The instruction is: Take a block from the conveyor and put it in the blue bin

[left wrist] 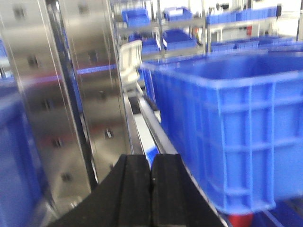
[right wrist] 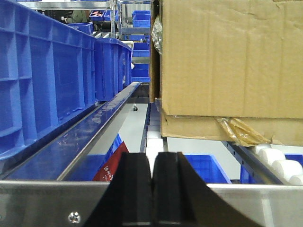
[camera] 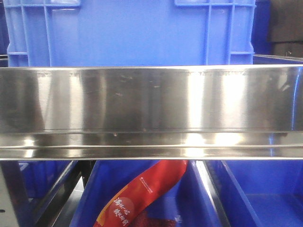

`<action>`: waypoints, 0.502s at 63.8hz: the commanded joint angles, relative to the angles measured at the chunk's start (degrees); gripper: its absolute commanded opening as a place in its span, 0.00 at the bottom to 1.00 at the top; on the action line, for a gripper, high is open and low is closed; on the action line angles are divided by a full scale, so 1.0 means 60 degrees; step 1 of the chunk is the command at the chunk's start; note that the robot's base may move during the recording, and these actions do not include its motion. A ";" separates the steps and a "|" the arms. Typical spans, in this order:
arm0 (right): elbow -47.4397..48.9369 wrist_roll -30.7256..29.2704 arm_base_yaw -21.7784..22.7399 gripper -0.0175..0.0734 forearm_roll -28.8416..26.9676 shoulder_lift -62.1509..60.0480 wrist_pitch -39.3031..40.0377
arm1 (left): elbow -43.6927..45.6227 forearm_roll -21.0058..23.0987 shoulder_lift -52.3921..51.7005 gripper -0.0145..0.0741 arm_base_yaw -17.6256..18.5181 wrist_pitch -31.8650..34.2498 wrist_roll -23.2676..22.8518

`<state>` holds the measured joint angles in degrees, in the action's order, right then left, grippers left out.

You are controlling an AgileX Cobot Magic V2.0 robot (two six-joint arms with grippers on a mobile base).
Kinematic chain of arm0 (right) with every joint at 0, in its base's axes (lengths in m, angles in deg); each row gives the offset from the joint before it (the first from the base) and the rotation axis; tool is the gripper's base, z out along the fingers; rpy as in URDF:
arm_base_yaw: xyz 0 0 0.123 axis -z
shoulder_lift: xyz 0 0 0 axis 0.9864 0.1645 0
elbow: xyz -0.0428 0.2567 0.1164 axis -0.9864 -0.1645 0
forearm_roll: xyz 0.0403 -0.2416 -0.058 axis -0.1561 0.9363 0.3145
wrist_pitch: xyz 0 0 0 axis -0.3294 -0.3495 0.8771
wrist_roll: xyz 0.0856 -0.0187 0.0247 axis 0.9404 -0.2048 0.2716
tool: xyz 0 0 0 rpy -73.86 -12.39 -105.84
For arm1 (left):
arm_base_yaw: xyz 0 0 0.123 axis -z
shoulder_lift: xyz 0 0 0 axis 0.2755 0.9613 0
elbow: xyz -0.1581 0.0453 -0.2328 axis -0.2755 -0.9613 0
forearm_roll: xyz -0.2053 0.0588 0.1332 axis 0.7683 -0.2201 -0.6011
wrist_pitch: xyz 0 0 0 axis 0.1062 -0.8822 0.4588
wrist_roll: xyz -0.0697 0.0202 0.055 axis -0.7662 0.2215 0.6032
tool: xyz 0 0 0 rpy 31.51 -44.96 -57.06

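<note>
The dark grey conveyor belt and the block are out of view in every frame. My left gripper [left wrist: 152, 163] is shut and empty, its black fingers pressed together beside a large blue bin [left wrist: 227, 123] on its right. My right gripper [right wrist: 152, 161] is shut and empty, poised over a steel rail [right wrist: 47, 201]. A blue bin [camera: 132, 33] stands behind a wide steel rail [camera: 151, 109] in the front view. Neither gripper shows in the front view.
A red packet [camera: 142, 194] lies in a lower blue bin [camera: 265, 189], also seen in the right wrist view [right wrist: 110, 168]. A cardboard box [right wrist: 227, 61] sits at right above white rollers [right wrist: 279, 163]. Blue bins [right wrist: 47, 71] line the left. Steel panels [left wrist: 61, 94] stand left of my left gripper.
</note>
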<state>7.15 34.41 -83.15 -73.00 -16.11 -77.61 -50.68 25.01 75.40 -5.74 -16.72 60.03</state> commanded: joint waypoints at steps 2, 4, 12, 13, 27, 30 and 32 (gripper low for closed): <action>-0.0022 -0.0057 0.0043 0.01 0.0051 -0.0033 0.0231 | -0.0806 0.0085 -0.0325 0.04 -0.0158 0.1036 -0.0634; -0.0022 -0.0057 0.0043 0.01 0.0051 -0.0033 0.0231 | -0.1102 0.0106 -0.0418 0.04 -0.0215 0.1538 -0.0661; -0.0022 -0.0057 0.0043 0.01 0.0051 -0.0033 0.0231 | -0.2255 0.0821 -0.0894 0.04 -0.0686 0.3239 -0.0661; -0.0022 -0.0057 0.0043 0.01 0.0051 -0.0033 0.0231 | -0.2370 0.0866 -0.0967 0.04 -0.0759 0.3269 -0.0661; -0.0022 -0.0057 0.0043 0.01 0.0051 -0.0033 0.0231 | -0.3543 0.1012 -0.2143 0.04 -0.1488 0.2701 -0.0661; -0.0022 -0.0057 0.0043 0.01 0.0051 -0.0033 0.0231 | -0.3723 0.1012 -0.2143 0.04 -0.1468 0.2612 -0.0661; -0.0022 -0.0057 0.0043 0.01 0.0051 -0.0033 0.0231 | -0.3829 0.1012 -0.2143 0.04 -0.1447 0.2605 -0.0661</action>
<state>7.15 34.41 -83.15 -73.00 -16.11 -77.61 -72.02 30.59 63.20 -14.30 -1.19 56.56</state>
